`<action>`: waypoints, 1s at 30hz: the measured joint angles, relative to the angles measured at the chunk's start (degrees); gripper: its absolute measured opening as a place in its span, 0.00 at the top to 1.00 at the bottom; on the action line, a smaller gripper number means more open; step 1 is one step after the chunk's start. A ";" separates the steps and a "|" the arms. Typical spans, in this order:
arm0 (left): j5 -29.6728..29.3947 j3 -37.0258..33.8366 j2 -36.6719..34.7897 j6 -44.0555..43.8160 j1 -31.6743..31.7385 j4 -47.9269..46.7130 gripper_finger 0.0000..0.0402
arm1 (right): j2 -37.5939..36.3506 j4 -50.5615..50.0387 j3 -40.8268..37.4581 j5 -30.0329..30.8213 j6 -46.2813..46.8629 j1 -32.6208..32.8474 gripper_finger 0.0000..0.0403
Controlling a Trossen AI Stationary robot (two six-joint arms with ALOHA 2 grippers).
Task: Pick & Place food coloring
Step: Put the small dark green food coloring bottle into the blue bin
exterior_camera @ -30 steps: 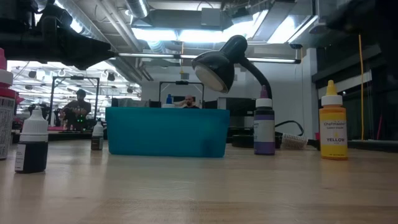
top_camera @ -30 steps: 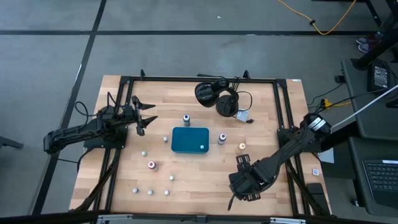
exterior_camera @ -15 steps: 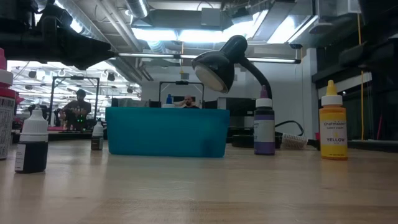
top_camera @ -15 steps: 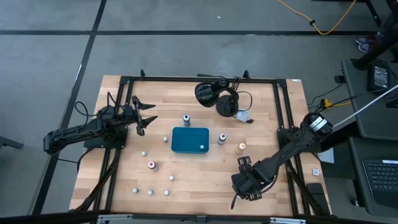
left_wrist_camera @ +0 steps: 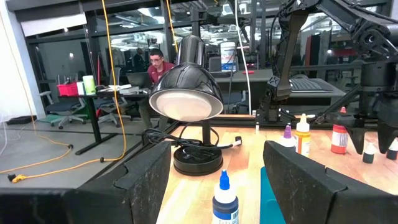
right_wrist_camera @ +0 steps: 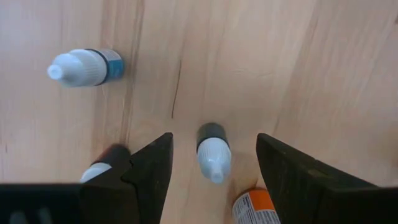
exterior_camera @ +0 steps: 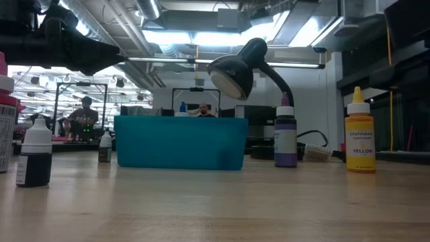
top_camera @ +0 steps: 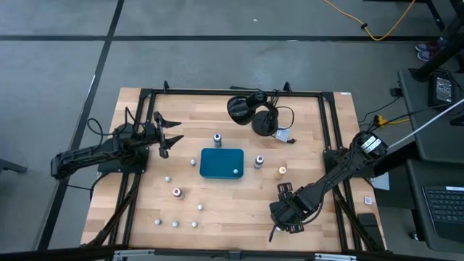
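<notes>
The wooden table (top_camera: 138, 181) carries everything. The right arm reaches over its front edge, and the right gripper (top_camera: 287, 215) points down at the boards with its fingers spread wide and nothing held. The left gripper (top_camera: 171, 135) waits over the far left part of the table, likewise wide open and empty.

The teal tray (top_camera: 222, 163) sits well apart from the right gripper, toward the table's middle, with the black desk lamp farther beyond it.

The food coloring is scattered. 1 small bottle with a white cap (right_wrist_camera: 213, 151) lies directly between the right gripper's fingers, not yet touched. An orange-labelled bottle (right_wrist_camera: 254, 205) sits just beside 1 finger, and a dark-banded one (right_wrist_camera: 103, 163) just beside the other.

The likely trouble is crowding: closing or descending slightly off-centre could knock a neighbour over or pinch 2 bottles at once.

Only the wrist views show this cluster, since from above the arm hides it. The low view shows the yellow bottle (exterior_camera: 361, 138) and purple bottle (exterior_camera: 285, 140) upright.
</notes>
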 joint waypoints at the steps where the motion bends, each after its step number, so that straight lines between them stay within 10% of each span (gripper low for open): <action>1: 0.00 0.00 0.01 0.00 0.00 0.00 0.38 | 0.00 -0.02 0.00 -0.12 0.03 0.00 0.43; 21: 0.00 0.00 -0.01 0.00 0.01 0.00 0.37 | 0.02 -0.40 0.05 -2.02 2.90 0.07 0.83; 30: 0.00 -0.01 0.01 0.00 0.02 0.00 0.37 | 0.09 -6.54 7.69 -2.08 3.75 -1.01 0.80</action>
